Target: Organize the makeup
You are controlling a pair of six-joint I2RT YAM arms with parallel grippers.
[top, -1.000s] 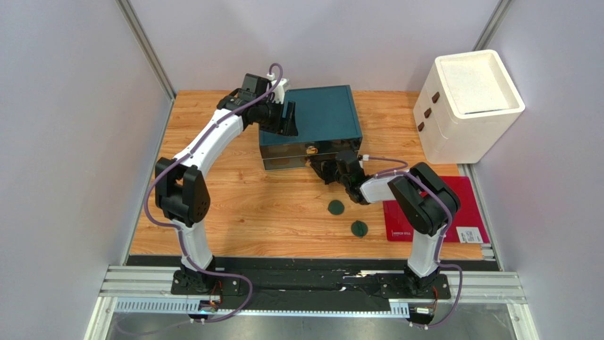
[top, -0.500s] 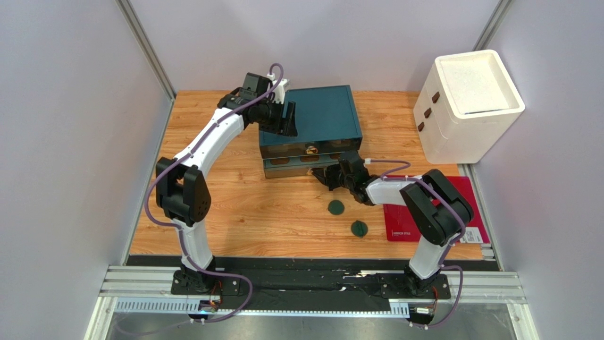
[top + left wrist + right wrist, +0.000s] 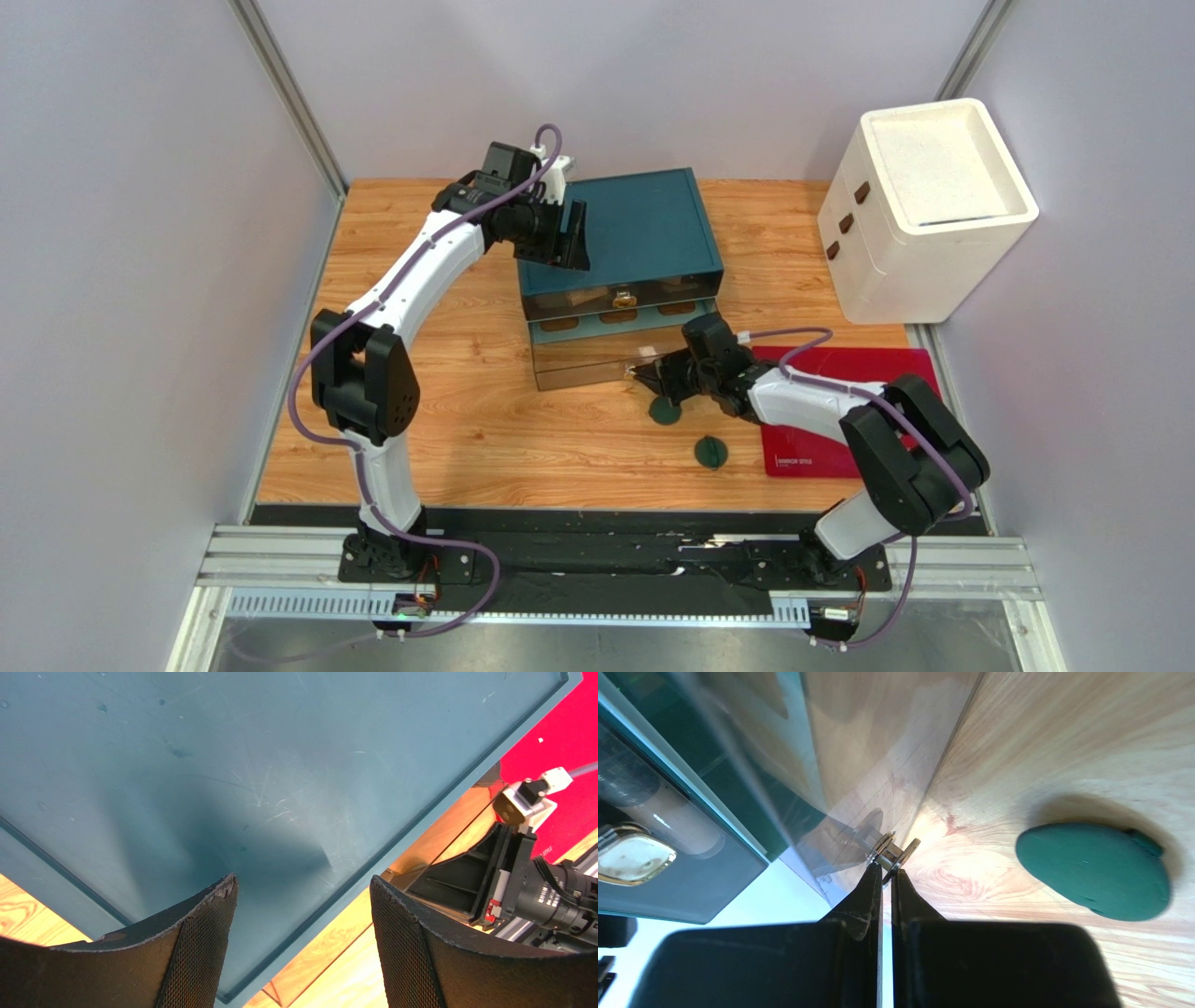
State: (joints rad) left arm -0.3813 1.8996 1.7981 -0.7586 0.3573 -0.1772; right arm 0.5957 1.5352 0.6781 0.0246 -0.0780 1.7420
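Observation:
Two round dark green discs (image 3: 665,410) (image 3: 711,451) lie on the wooden table in front of the teal box (image 3: 638,224). One disc shows in the right wrist view (image 3: 1095,871). My right gripper (image 3: 659,367) is shut on the small metal knob (image 3: 894,850) of the box's lowest clear drawer (image 3: 596,367), which stands pulled out. A cream tube lies behind the clear front of an upper drawer. My left gripper (image 3: 568,235) is open and rests over the left part of the box's top (image 3: 210,763).
A red flat mat (image 3: 856,413) lies to the right of the discs, under my right arm. A white chest of drawers stands at the back right. Grey walls close in the table on the left, back and right.
My right gripper has moved toward the near edge with the knob, and the lowest clear drawer has slid out of the box. My left gripper has stayed above the box top.

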